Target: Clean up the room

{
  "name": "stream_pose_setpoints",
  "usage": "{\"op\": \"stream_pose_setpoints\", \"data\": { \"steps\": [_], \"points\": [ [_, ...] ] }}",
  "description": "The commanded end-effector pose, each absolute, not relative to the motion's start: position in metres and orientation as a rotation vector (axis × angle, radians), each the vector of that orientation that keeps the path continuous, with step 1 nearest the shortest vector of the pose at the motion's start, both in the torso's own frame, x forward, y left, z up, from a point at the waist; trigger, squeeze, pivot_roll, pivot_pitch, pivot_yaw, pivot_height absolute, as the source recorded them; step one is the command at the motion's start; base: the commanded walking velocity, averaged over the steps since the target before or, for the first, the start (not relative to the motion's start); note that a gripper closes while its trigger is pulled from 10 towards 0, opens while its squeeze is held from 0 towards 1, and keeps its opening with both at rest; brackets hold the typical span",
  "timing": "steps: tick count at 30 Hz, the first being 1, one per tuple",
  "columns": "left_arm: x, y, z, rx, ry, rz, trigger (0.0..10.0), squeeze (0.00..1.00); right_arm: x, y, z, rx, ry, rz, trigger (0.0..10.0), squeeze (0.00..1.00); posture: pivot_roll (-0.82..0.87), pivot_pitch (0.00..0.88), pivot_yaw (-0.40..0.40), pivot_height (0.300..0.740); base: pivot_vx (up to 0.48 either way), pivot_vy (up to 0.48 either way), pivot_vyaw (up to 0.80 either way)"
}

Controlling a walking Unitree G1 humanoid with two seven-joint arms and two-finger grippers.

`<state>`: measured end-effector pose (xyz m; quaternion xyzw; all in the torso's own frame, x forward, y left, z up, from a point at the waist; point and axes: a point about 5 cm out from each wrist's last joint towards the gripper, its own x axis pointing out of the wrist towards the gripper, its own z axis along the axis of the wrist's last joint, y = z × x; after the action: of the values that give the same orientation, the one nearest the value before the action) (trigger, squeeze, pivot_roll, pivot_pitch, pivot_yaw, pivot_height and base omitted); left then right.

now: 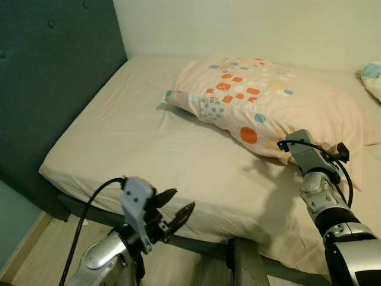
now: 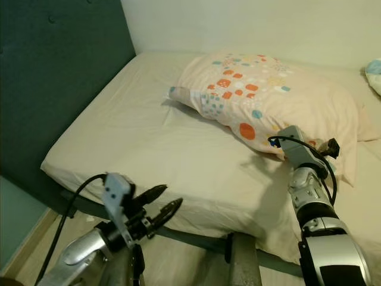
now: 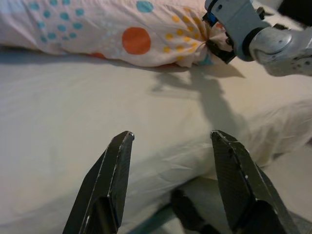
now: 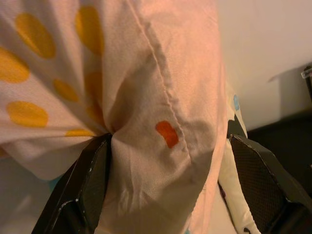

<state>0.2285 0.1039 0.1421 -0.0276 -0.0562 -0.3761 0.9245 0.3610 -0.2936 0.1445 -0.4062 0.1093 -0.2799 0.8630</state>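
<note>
On the bed (image 1: 149,149), w/ its cream sheet mostly smooth, a pillow (image 1: 268,101) in a peach case w/ orange, teal and yellow dots lies skewed across the mattress, well apart from the dark teal headboard (image 1: 53,77). One corner points toward the headboard; the near edge faces the robot.

Right gripper (image 4: 165,156) is at that near edge of the pillow: in the right wrist view the two black fingers sit either side of a bunched fold of the case, fabric filling the gap between them. Fingers look fairly wide still, so can't tell if they're clamped on the cloth or only around it. Left gripper (image 1: 169,214) hangs just off the bed's front edge, near the frame, fingers apart, holding nothing.

Progress, as a judgement: early. Pillow isn't squared up at the head of the bed yet, so that step is in hand, not done. A second pillow or cushion (image 1: 372,77), pale w/ blue, sits at the far right edge of the bed, probably needs placing too. Sheet looks OK apart from minor creases.
</note>
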Motion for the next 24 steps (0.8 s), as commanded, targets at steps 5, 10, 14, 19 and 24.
{"op": "stream_pose_setpoints", "data": {
  "steps": [5, 10, 14, 19, 24],
  "points": [
    [0.23, 0.1032, 0.1408, -0.014, -0.103, -0.756, 10.0, 0.0, 0.3556, -0.3035, 0.1362, -0.855, 0.293, -0.542, 3.9, 0.0, 0.0, 0.265, 0.014, 0.567, 0.0, 0.0, 0.0],
    [0.2302, 0.1033, 0.1406, -0.009, -0.09, -0.759, 10.0, 0.0, 0.3565, -0.3029, 0.1359, -0.835, 0.302, -0.517, 0.0, 0.0, 0.0, 0.265, 0.014, 0.567, 0.0, 0.0, 0.0],
    [0.232, 0.1035, 0.1395, 0.004, -0.092, -0.743, 10.0, 0.0, 0.359, -0.299, 0.1365, -0.813, 0.292, -0.487, 0.0, 0.0, 0.0, 0.262, 0.014, 0.567, 0.0, 0.0, 0.0],
    [0.2324, 0.1023, 0.1391, 0.012, -0.096, -0.744, 10.0, 0.0, 0.3604, -0.2971, 0.1376, -0.802, 0.282, -0.477, 0.0, 0.0, 0.0, 0.26, 0.014, 0.567, 0.0, 0.0, 0.0],
    [0.2323, 0.1028, 0.1381, 0.015, -0.092, -0.745, 10.0, 0.0, 0.3608, -0.2972, 0.1381, -0.79, 0.28, -0.468, 0.0, 0.0, 0.0, 0.257, 0.015, 0.567, 0.0, 0.0, 0.0]
  ]
}}
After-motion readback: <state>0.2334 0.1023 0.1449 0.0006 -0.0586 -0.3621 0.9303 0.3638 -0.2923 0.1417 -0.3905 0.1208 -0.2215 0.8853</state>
